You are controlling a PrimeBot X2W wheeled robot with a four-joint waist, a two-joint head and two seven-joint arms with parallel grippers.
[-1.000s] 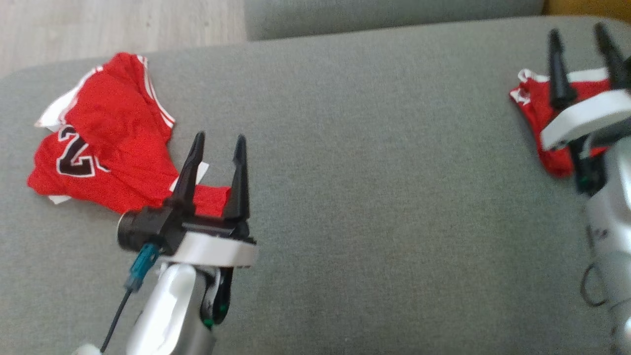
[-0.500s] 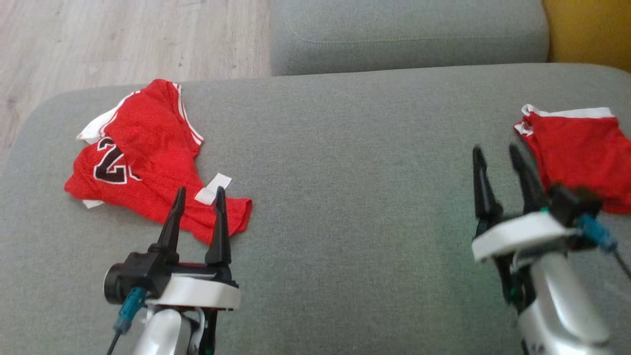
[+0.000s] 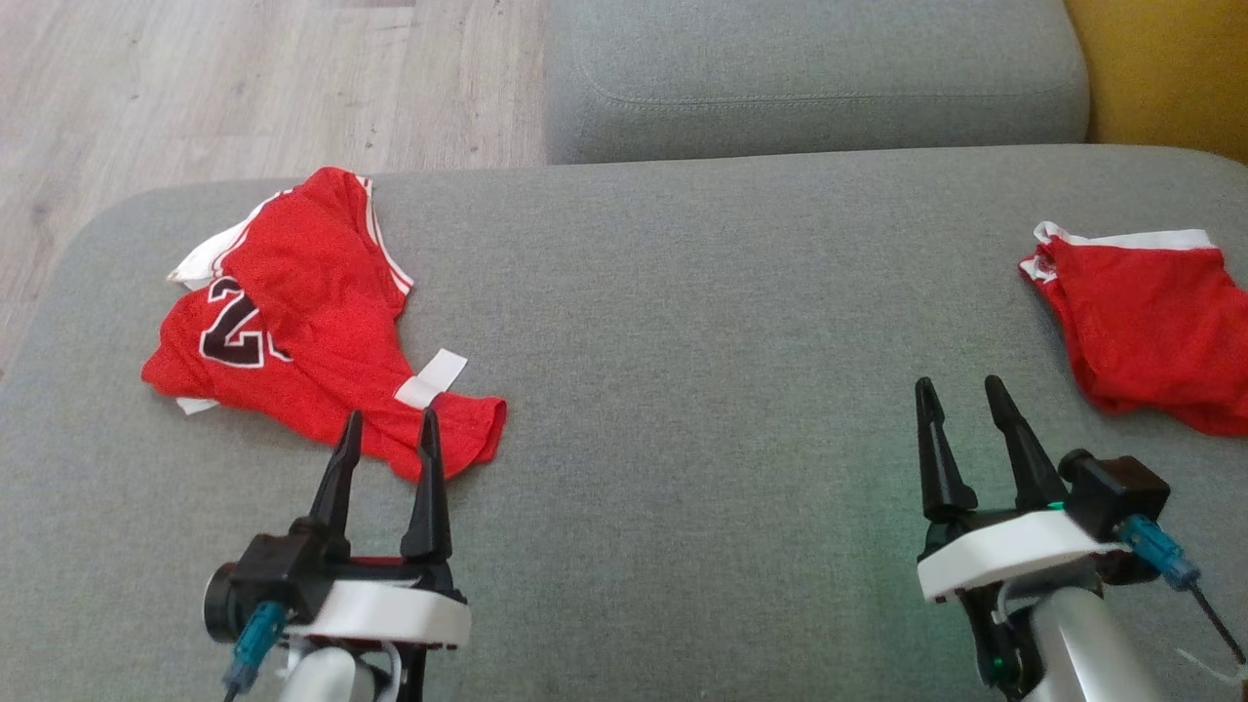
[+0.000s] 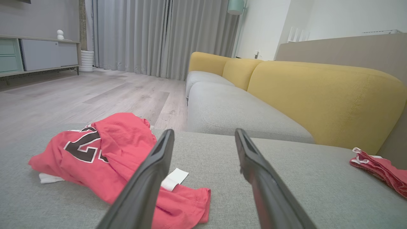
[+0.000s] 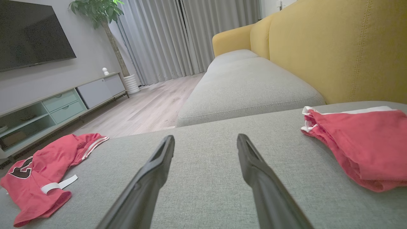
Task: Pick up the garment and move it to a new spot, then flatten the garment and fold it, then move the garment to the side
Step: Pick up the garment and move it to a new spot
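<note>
The left gripper (image 3: 391, 417) and right gripper (image 3: 957, 382) hover spread and empty over the grey sofa seat (image 3: 702, 409), apparently ready to reach. The crumpled red jersey (image 3: 302, 322) lies just ahead of the left one, its number half hidden in folds. The picture's right edge cuts off a folded red garment (image 3: 1150, 331)

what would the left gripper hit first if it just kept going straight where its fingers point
Probably the crumpled red jersey with the black number: its near hem lies right at the tips of the left gripper. If it passes above the cloth, the grey sofa seat cushion comes next; height is unclear.
</note>
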